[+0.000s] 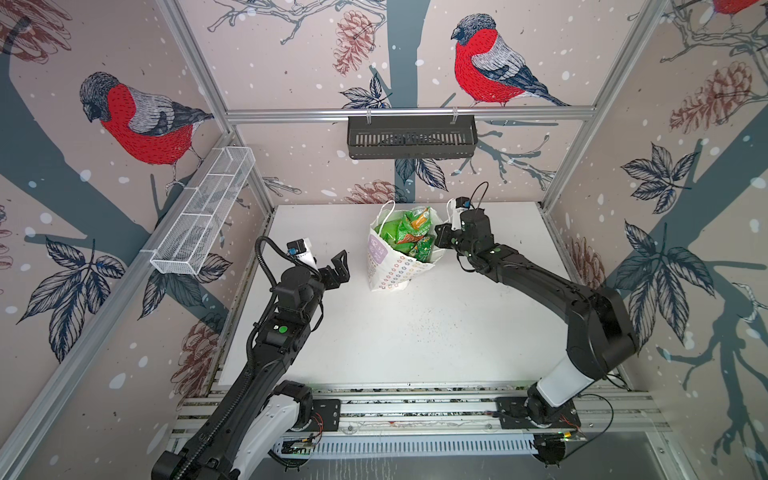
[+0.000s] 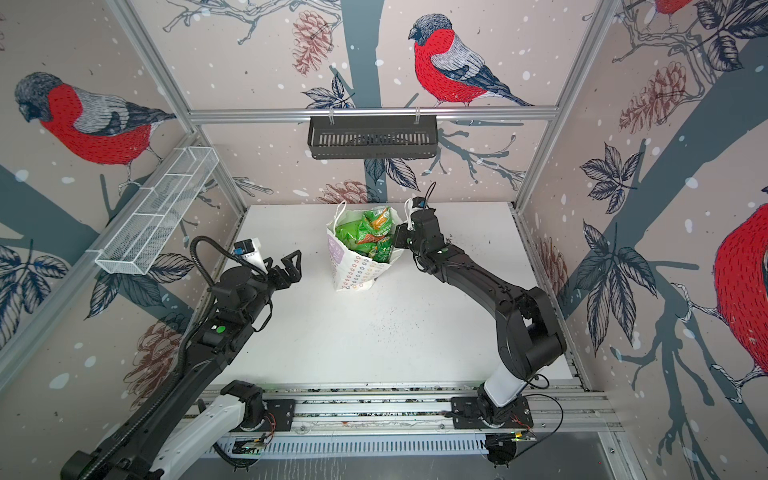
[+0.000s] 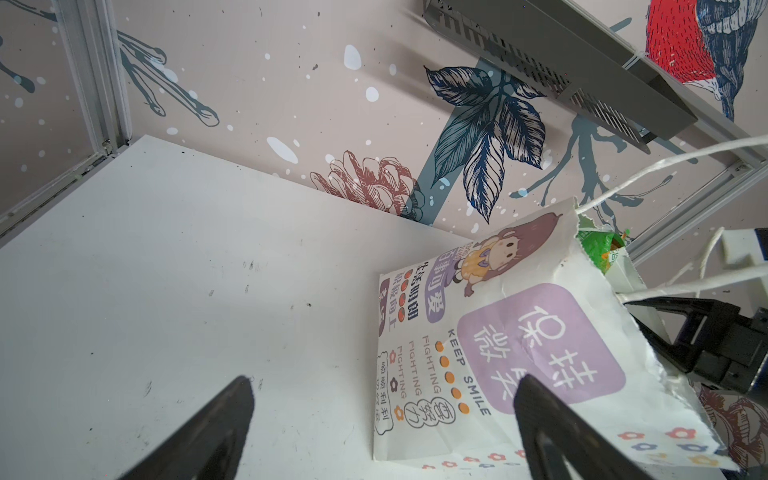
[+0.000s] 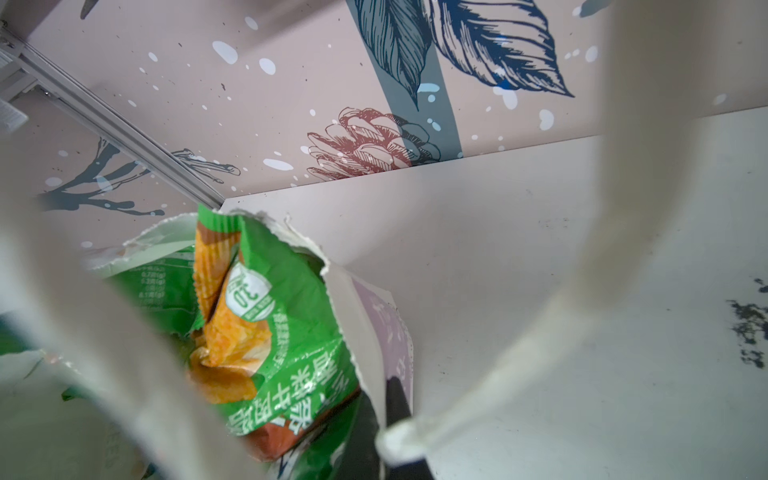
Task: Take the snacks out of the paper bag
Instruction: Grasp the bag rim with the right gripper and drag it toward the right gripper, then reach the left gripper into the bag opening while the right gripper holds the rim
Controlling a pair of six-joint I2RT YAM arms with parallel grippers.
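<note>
In both top views the bag [image 1: 392,272] stands upright at the back centre of the table [image 1: 415,332]. Its mouth is open and green snacks [image 1: 409,232] fill it to the brim. My right gripper [image 1: 440,237] sits at the bag's right rim, just above the middle of the frame, touching the paper. My left gripper [image 1: 337,267] hangs left of the bag, near it but apart, spread wide and holding nothing.

In the left wrist view my two fingers [image 3: 224,428] rise from the bottom edge, far apart, with only table and a bag corner between them. The bag [image 3: 540,332] fills the lower right, its purple patch and cartoon figure facing me. One green packet [image 3: 598,249] peeks over the torn top edge.

In the right wrist view the snacks [image 4: 270,332] lie in the lower left, inside the bag [image 4: 365,316]. My right gripper [image 4: 376,390] is clamped on the bag's wall at bottom centre. One dark finger is outside against the purple patch, the other inside beside the snacks, with the paper pinched between them. A blurred white handle [image 4: 557,299] loops across the lens.
</note>
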